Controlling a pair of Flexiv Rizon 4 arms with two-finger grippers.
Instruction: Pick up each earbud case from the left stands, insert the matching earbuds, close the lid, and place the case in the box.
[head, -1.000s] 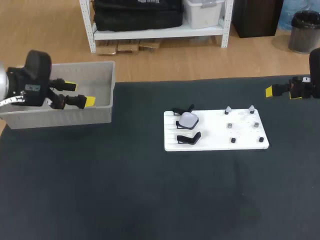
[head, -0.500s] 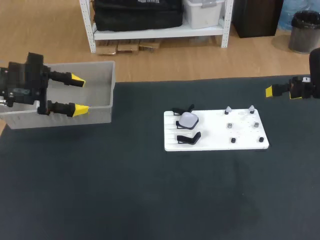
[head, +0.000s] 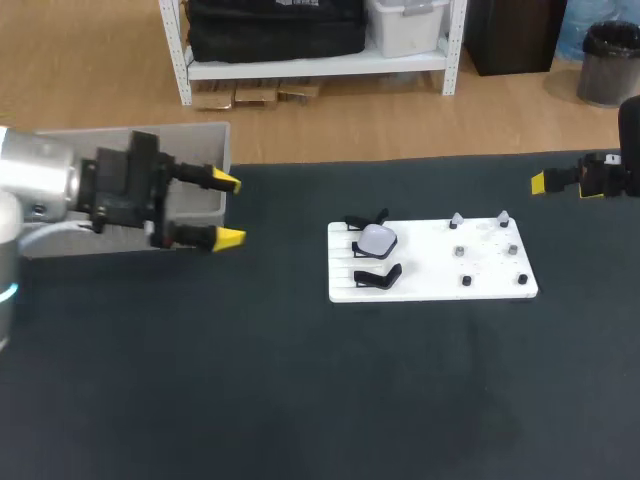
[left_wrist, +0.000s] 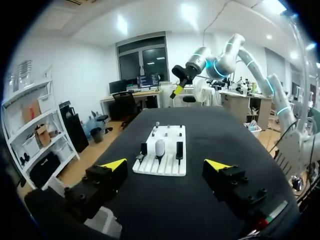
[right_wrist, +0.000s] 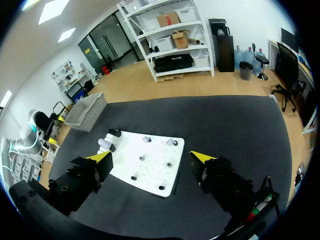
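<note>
Apart from the job's own pieces, I see the table (head: 300, 400), covered by a dark matte mat, and a white rectangular board (head: 420, 265) lying flat on it, right of the middle. The board's long side runs across the table, and its left end is ribbed with slots.

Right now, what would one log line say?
left gripper open, empty, beside box | right gripper open, empty | earbud case on white board
</note>
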